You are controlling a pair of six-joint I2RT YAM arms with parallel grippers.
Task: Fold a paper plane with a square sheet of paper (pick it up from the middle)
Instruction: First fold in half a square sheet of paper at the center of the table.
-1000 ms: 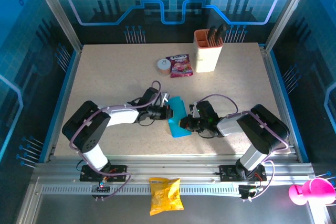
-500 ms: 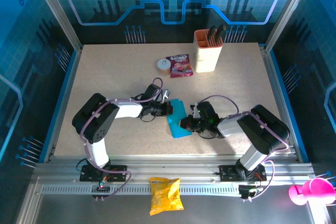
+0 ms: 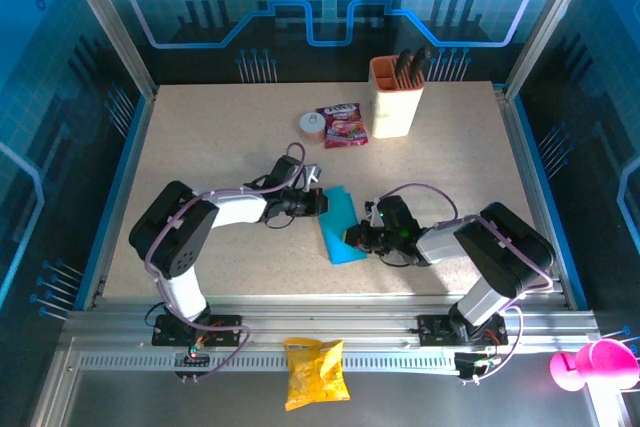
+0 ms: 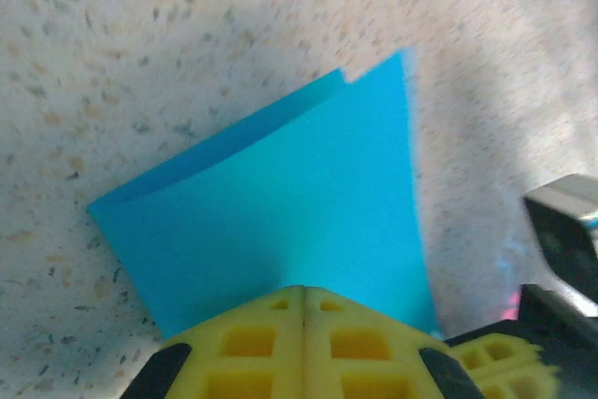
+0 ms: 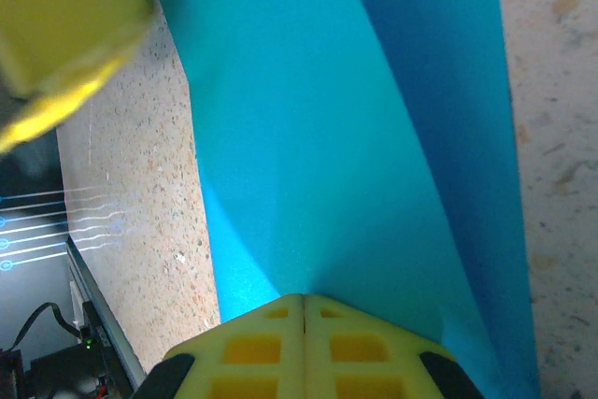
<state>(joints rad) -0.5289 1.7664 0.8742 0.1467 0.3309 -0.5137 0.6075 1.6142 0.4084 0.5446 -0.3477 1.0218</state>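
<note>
Cyan paper [image 3: 336,219] on speckled table [image 3: 200,137]

Cup [image 3: 393,97], packet [image 3: 342,125] well behind paper [image 3: 338,232]

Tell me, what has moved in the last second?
The left hand crept slightly forward and inward along the paper. The right hand and the paper hardly moved. Both hands stayed shut at the paper's edges.

worktop [image 3: 200,147]: beige, speckled | far, right of centre: beige holder cup [image 3: 394,107], upright, dark handles [image 3: 410,65] sticking out | just left of it: pink-red snack packet [image 3: 342,125], lying flat | touching packet's left edge: small round roll [image 3: 312,127] | near rail, off worktop: yellow crinkled bag [image 3: 315,372] | near right corner: pink plastic object [image 3: 590,364]
</note>
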